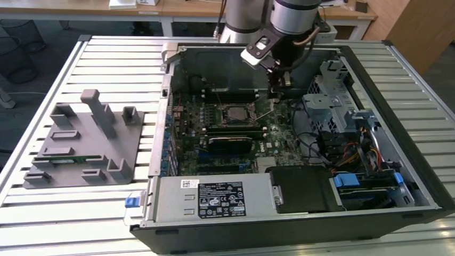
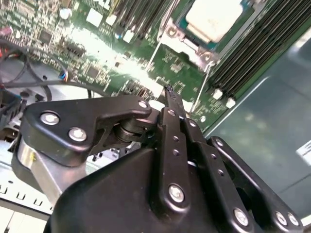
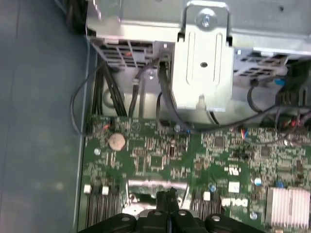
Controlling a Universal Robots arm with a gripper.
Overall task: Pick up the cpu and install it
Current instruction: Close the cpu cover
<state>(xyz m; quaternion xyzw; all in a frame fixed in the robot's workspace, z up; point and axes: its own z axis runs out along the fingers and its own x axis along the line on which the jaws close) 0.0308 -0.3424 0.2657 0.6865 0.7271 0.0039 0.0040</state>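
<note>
The cpu (image 1: 235, 113) lies flat in its socket in the middle of the green motherboard (image 1: 274, 144), inside the open computer case. Its pale silver top (image 2: 214, 17) also appears in the second wrist view, framed by the socket's metal bracket. My gripper (image 1: 276, 95) hangs just above the board, to the exterior view's right of the socket and close to the thin socket lever (image 1: 263, 114). Both wrist views show the black fingers pressed together at the tip (image 2: 169, 93) (image 3: 169, 195) with nothing between them. The fingertips are apart from the cpu.
A grey fixture plate (image 1: 82, 144) with upright blocks and a green memory stick (image 1: 70, 158) sits at the exterior view's left of the case. Inside the case are a metal drive cage (image 1: 328, 101), cables (image 1: 313, 144), black memory slots (image 1: 229, 129) and a boxed power supply (image 1: 213, 198).
</note>
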